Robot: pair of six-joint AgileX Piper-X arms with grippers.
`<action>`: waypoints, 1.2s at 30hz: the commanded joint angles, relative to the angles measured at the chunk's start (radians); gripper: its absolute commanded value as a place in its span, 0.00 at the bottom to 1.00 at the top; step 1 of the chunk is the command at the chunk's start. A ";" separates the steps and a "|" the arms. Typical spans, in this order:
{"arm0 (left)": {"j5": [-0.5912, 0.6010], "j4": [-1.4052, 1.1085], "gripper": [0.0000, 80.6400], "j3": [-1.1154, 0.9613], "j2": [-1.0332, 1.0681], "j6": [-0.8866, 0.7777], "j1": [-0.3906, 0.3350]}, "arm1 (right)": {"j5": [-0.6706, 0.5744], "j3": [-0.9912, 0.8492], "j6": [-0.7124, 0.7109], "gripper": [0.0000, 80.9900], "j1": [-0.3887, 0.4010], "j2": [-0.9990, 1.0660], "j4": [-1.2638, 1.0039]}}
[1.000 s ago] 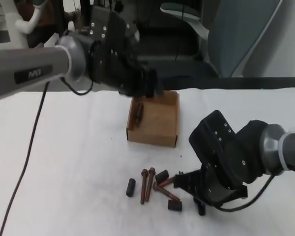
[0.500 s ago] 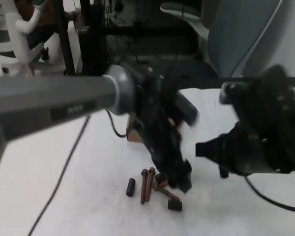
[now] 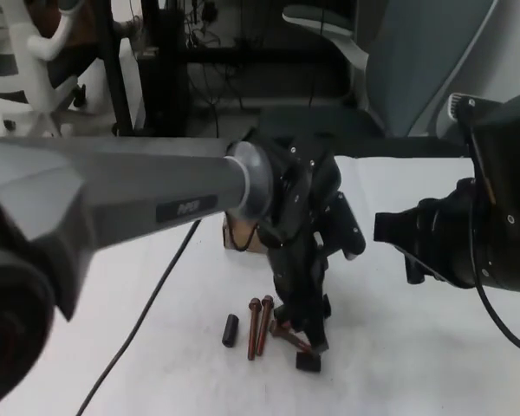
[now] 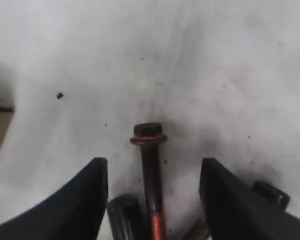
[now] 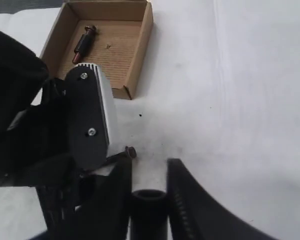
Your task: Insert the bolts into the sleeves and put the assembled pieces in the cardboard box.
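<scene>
My left gripper (image 4: pixel 152 170) stands open low over the white cloth, its fingers either side of a brown bolt (image 4: pixel 150 165) lying there. A black sleeve (image 4: pixel 123 216) lies beside that bolt and another sleeve (image 4: pixel 271 193) farther off. In the high view the left gripper (image 3: pixel 308 322) is down among the loose bolts (image 3: pixel 258 326) and sleeves (image 3: pixel 230 329). My right gripper (image 5: pixel 149 172) is raised at the right, shut on a black sleeve (image 5: pixel 149 212). The cardboard box (image 5: pixel 135 55) holds one assembled piece (image 5: pixel 84 44).
The left arm's thick grey link (image 3: pixel 113 186) crosses the bench from the left and hides most of the box (image 3: pixel 240 236). A black cable (image 3: pixel 143 312) trails over the cloth. Chairs and a dark stand are behind the bench.
The left arm has swung from above the box down to the loose bolts. The right arm has lifted off the cloth and drawn back to the right with the sleeve.
</scene>
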 commanded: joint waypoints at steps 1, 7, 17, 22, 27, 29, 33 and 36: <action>-0.012 0.003 0.64 -0.033 0.017 -0.002 0.007 | -0.010 0.001 -0.007 0.00 0.002 -0.009 -0.011; -0.013 0.017 0.64 -0.035 0.066 -0.002 0.013 | -0.038 0.001 -0.012 0.00 0.002 -0.009 -0.031; -0.027 -0.001 0.63 -0.102 0.151 -0.002 -0.017 | -0.083 0.001 -0.026 0.00 0.002 -0.009 -0.057; -0.029 0.054 0.06 -0.103 0.151 -0.002 -0.022 | -0.083 0.001 -0.027 0.00 0.002 -0.009 -0.055; -0.118 0.160 0.02 -0.103 0.145 -0.031 -0.021 | -0.090 0.001 -0.027 0.00 0.002 -0.013 -0.052; -0.125 0.173 0.02 -0.103 0.125 -0.076 -0.018 | -0.077 0.001 -0.027 0.00 0.002 -0.025 -0.049; -0.052 0.138 0.02 -0.100 0.032 -0.181 0.003 | 0.012 0.001 -0.120 0.00 0.002 -0.093 -0.045; 0.015 0.044 0.02 -0.070 -0.073 -0.303 0.039 | 0.061 0.008 -0.207 0.00 0.002 -0.165 -0.044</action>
